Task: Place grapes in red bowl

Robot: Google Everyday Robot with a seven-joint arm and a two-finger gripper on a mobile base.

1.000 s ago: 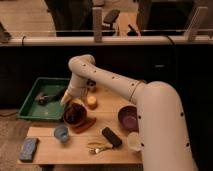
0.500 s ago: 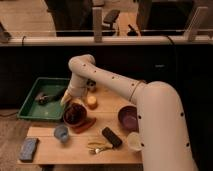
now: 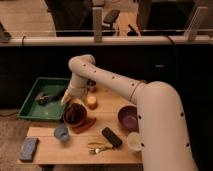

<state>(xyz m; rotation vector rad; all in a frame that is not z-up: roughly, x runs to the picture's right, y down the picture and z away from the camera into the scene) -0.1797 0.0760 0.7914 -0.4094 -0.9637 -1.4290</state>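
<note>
The red bowl (image 3: 75, 115) sits on the wooden table (image 3: 75, 152) near its back left, beside the green tray. A dark patch (image 3: 73, 113) fills the bowl's inside; it looks like the grapes, but I cannot make out their bumpy shape. My gripper (image 3: 69, 99) hangs from the white arm just above the bowl's far left rim, over the tray's right edge. I cannot tell whether it holds anything.
A green tray (image 3: 35, 107) with a small dark object (image 3: 44, 99) stands to the left. On the table are a yellow-orange item (image 3: 92, 102), a purple bowl (image 3: 129, 118), a blue cup (image 3: 62, 133), a black block (image 3: 111, 137), a white cup (image 3: 134, 141), a blue sponge (image 3: 28, 149) and a reddish strip (image 3: 85, 125).
</note>
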